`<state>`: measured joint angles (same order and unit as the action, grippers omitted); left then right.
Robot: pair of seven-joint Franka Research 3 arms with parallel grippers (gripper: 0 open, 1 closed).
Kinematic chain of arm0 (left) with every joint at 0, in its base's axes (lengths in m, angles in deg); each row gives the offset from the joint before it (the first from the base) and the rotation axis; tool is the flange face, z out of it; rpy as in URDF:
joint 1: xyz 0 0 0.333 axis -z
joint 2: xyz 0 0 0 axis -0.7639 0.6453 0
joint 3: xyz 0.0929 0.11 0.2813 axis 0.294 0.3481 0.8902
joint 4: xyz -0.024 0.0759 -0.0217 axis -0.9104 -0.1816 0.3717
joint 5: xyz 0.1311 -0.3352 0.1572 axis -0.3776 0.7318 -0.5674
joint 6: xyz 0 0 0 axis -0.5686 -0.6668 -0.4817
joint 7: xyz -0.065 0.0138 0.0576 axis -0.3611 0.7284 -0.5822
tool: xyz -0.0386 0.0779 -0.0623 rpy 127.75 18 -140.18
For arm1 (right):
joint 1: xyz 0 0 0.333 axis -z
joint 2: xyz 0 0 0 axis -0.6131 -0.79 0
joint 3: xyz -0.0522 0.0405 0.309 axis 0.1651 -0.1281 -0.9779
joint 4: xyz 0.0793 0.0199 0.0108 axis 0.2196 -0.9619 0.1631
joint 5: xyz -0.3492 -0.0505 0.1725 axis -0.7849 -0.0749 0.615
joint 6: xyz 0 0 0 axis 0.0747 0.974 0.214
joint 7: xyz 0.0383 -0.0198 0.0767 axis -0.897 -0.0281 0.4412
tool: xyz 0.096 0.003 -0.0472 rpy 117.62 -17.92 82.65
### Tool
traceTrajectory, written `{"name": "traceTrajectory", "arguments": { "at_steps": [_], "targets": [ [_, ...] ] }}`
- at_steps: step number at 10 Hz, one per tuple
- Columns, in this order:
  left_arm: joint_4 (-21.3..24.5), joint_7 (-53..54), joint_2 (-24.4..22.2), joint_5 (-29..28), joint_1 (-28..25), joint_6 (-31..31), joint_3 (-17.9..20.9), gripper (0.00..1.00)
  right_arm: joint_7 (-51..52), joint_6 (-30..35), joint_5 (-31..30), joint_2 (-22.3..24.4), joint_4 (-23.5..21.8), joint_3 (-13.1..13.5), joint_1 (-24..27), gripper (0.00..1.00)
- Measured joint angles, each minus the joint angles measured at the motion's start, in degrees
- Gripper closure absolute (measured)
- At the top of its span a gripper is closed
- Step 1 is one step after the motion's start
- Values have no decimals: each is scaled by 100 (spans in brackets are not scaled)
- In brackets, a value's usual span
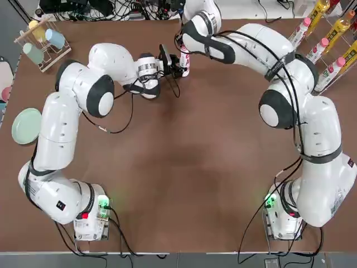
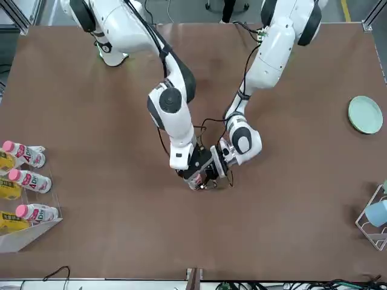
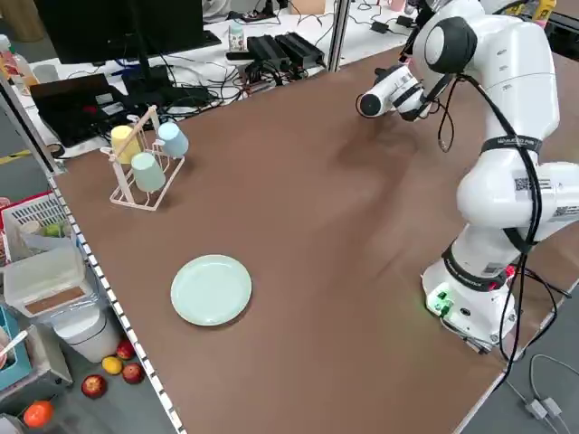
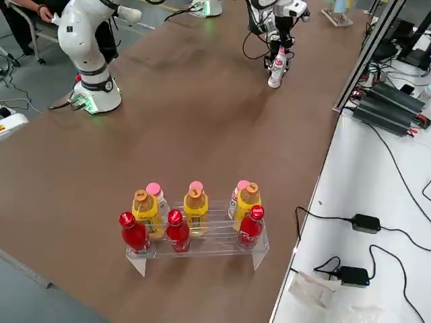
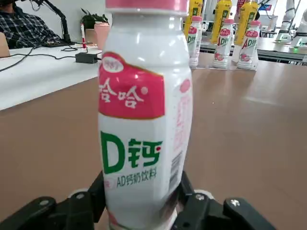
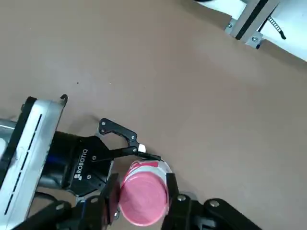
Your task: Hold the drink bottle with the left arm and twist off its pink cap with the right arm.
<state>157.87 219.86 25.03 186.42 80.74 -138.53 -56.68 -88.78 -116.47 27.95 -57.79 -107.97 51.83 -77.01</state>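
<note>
The drink bottle (image 5: 144,110), white with a red-pink label, stands upright at the far middle of the table (image 1: 184,139). My left gripper (image 1: 178,67) comes in from the side and is shut on the bottle's lower body, one finger (image 5: 91,203) on each side. Above it my right gripper (image 6: 143,199) points straight down. Its fingers (image 6: 111,199) press on both sides of the pink cap (image 6: 143,194), which sits on the bottle's neck. In the right side view the bottle (image 4: 276,67) shows under the right gripper.
A clear rack of yellow-labelled and red bottles (image 4: 195,222) stands at the table's far right corner. A pale green plate (image 1: 26,125) lies at the left edge, and a cup rack (image 1: 42,39) sits at the far left corner. A seated person (image 5: 19,26) shows beyond the table.
</note>
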Motion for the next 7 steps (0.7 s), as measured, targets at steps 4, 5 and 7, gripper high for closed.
{"name": "traceTrajectory", "arguments": {
  "at_steps": [4,5,7],
  "targets": [
    [-3,0,1,0,0,0,0,39,5,-4,45,3,4,-5,0,53],
    [-3,0,1,0,0,0,0,39,7,-4,46,3,4,-4,0,54],
    [-4,0,1,0,0,0,0,39,68,-4,47,3,4,-4,2,56]
  ]
}}
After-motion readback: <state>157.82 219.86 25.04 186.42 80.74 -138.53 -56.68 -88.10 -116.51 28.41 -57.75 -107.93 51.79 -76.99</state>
